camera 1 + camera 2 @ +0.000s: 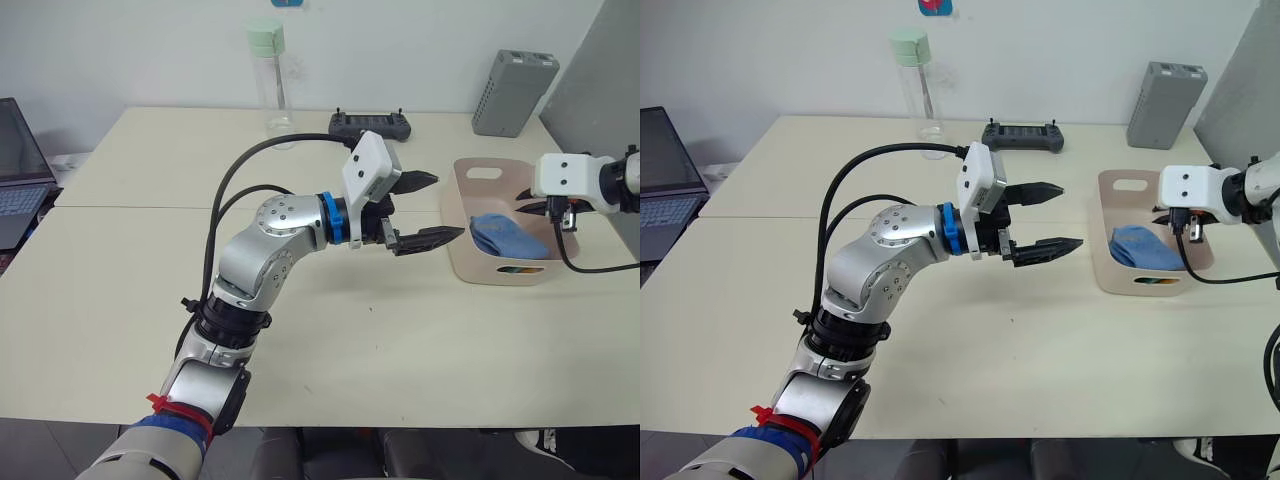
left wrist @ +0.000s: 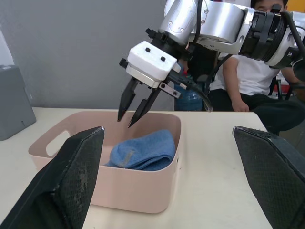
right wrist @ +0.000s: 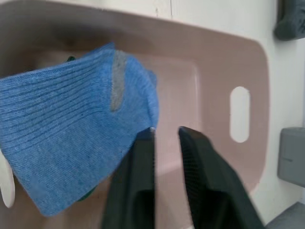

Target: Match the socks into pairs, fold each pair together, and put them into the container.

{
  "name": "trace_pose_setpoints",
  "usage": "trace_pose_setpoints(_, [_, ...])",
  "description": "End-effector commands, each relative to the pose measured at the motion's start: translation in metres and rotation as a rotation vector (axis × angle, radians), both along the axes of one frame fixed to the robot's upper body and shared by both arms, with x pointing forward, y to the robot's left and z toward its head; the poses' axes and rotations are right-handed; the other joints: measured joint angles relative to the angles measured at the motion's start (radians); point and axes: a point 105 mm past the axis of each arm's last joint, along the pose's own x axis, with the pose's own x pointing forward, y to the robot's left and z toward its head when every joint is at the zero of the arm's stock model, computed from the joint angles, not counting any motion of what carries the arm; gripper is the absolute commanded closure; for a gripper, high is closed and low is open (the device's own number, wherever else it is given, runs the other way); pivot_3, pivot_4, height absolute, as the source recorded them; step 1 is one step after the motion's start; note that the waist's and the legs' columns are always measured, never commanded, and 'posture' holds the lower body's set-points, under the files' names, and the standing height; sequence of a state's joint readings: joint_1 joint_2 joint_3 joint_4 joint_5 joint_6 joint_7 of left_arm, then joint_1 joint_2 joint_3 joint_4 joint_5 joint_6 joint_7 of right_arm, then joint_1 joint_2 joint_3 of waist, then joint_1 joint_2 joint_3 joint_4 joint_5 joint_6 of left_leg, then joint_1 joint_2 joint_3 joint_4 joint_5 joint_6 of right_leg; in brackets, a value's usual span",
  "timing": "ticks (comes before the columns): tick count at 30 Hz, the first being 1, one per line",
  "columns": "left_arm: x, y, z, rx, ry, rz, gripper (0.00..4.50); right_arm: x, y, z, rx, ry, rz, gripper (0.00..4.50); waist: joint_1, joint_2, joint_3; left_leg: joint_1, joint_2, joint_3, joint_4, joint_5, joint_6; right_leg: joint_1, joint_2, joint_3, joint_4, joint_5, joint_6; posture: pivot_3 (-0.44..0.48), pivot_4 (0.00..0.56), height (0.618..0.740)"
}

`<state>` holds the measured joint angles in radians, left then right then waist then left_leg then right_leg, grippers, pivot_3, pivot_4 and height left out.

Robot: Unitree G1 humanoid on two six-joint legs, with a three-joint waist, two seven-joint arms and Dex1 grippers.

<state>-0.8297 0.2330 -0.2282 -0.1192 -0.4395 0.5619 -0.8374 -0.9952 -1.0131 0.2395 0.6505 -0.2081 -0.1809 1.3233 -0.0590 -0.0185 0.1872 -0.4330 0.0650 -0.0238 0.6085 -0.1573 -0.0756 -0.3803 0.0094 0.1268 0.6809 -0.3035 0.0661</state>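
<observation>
the blue socks lie folded together inside the pink tub, which sits on the table at the robot's right, and a hint of green and yellow fabric shows under them, so the other pairs look to be in there already. the right gripper hangs just above the tub's middle, its fingers pointing down at the socks, drawn narrow with a small gap and holding nothing; the bundle lies directly below and slightly to one side of its tips, not touching them as far as i can tell. the left gripper hovers over bare table just beside the tub's near wall, its fingers spread wide and empty, aimed toward the tub. the bundle's long axis runs slantwise across the tub's width. the right arm is plainly the nearer one. no sock shows outside the tub, so the task looks about finished, with only a lift away left.
</observation>
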Motion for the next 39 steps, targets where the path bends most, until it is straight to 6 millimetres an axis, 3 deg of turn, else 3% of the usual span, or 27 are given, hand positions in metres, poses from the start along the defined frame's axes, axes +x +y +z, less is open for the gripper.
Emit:
trace_pose_setpoints(1, [-0.005, -0.001, 0.011, -0.015, -0.047, -0.006, 0.0, -0.001, -0.005, -0.02, -0.004, 0.05, -0.009, 4.47, 0.001, 0.0, 0.0, 0.0, 0.0, 0.0, 0.0, 0.0, 0.0, 0.0, 0.0, 0.0, 0.0, 0.0, 0.0, 0.0, 0.15, 0.74])
trace_pose_setpoints(8, [-0.007, -0.004, 0.011, -0.006, -0.057, -0.013, 0.0, 0.001, -0.005, -0.065, 0.03, 0.173, -0.049, 4.47, -0.001, 0.0, 0.0, 0.0, 0.0, 0.0, 0.001, 0.0, 0.0, 0.001, 0.0, 0.0, 0.0, 0.0, 0.001, 0.0, 0.15, 0.74])
trace_pose_setpoints(13, [-0.005, -0.001, 0.008, 0.0, -0.055, -0.004, 0.0, 0.003, -0.009, -0.066, 0.025, 0.157, -0.064, 4.47, -0.001, 0.0, 0.0, 0.003, 0.0, -0.001, 0.002, 0.0, 0.0, 0.005, 0.0, -0.001, 0.0, 0.001, 0.001, 0.0, 0.15, 0.74])
trace_pose_setpoints(19, [-0.002, 0.004, 0.005, 0.008, -0.052, 0.01, 0.0, 0.009, -0.011, -0.027, 0.055, 0.052, -0.065, 4.47, -0.004, 0.0, 0.0, 0.004, -0.001, 0.0, 0.003, 0.001, 0.0, 0.006, 0.0, 0.0, 0.0, 0.001, 0.004, 0.0, 0.15, 0.74])
trace_pose_setpoints(23, [0.0, 0.013, 0.003, 0.013, -0.054, 0.03, 0.0, 0.013, -0.004, 0.015, 0.109, -0.066, -0.052, 4.47, -0.008, 0.0, 0.0, 0.004, 0.0, 0.0, 0.002, 0.001, 0.0, 0.005, 0.0, 0.0, 0.0, 0.002, 0.003, 0.0, 0.15, 0.74])
trace_pose_setpoints(26, [0.009, 0.027, 0.003, 0.011, -0.059, 0.088, 0.0, 0.017, 0.013, 0.045, 0.206, -0.18, -0.024, 3.92, -0.011, 0.0, 0.0, 0.004, 0.0, -0.001, 0.001, 0.0, 0.0, 0.005, 0.0, 0.0, 0.0, 0.001, 0.002, 0.0, 0.15, 0.74])
trace_pose_setpoints(31, [0.029, 0.061, -0.002, -0.009, -0.066, 0.265, 0.0, 0.013, 0.072, 0.063, 0.543, -0.248, 0.066, 2.13, -0.021, 0.0, 0.0, 0.003, 0.0, -0.001, 0.0, 0.0, 0.0, 0.005, 0.0, -0.001, 0.0, 0.001, 0.002, 0.0, 0.15, 0.74])
trace_pose_setpoints(36, [0.04, 0.094, -0.016, -0.026, -0.044, 0.443, 0.0, -0.003, 0.125, 0.049, 0.834, -0.242, 0.074, 0.28, -0.02, 0.0, 0.0, 0.002, 0.0, -0.003, 0.001, 0.001, 0.0, 0.004, 0.0, -0.002, 0.001, 0.001, 0.002, 0.0, 0.15, 0.74])
trace_pose_setpoints(37, [0.041, 0.103, -0.021, -0.036, -0.032, 0.492, 0.0, -0.007, 0.136, 0.041, 0.88, -0.234, 0.066, 0.02, -0.018, 0.0, 0.0, 0.001, 0.0, -0.003, 0.001, 0.001, 0.0, 0.004, 0.0, -0.002, 0.001, 0.001, 0.002, 0.0, 0.15, 0.74])
trace_pose_setpoints(39, [0.041, 0.12, -0.032, -0.055, -0.008, 0.585, 0.0, -0.012, 0.153, 0.024, 0.954, -0.229, 0.035, 0.02, -0.015, 0.0, 0.0, 0.0, 0.0, -0.004, 0.001, 0.0, 0.0, 0.003, 0.0, -0.002, 0.001, 0.001, 0.002, 0.0, 0.15, 0.74])
